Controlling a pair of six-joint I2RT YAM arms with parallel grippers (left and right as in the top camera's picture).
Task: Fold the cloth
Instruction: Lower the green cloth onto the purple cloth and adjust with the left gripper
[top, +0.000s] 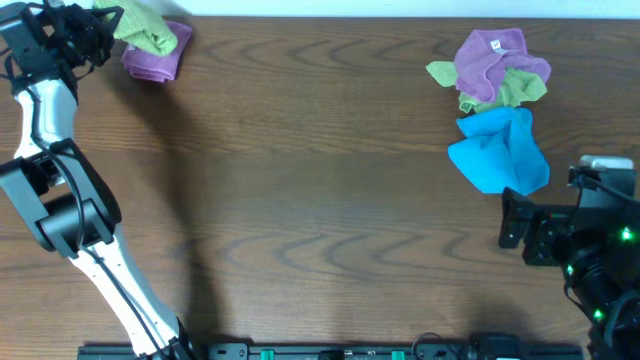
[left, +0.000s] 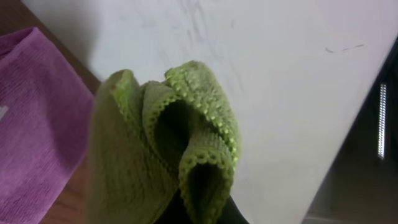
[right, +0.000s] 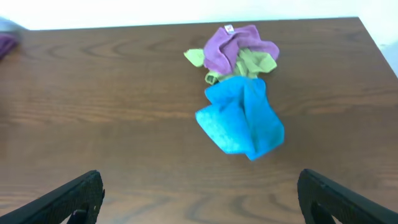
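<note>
Left tool (top: 104, 26), at 10 o'clock of the desk (top: 320, 200): clamped on bunched green cloth (left: 168, 143), over a purple cloth (top: 152, 62). Scalloped hem legible in left wrist view only. Right tool (right: 199, 193), at 4 o'clock: fingers wide apart, empty. Blue cloth (right: 242, 118) at its 12 o'clock, touching a purple-and-green heap (right: 239, 53). Dark wood-grain desk, white wall (left: 280, 62) beyond.

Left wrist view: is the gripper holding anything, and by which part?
The left gripper holds the green cloth by a bunched, folded part; the exact grip point is hidden under the fabric. The right gripper is open and empty.
</note>
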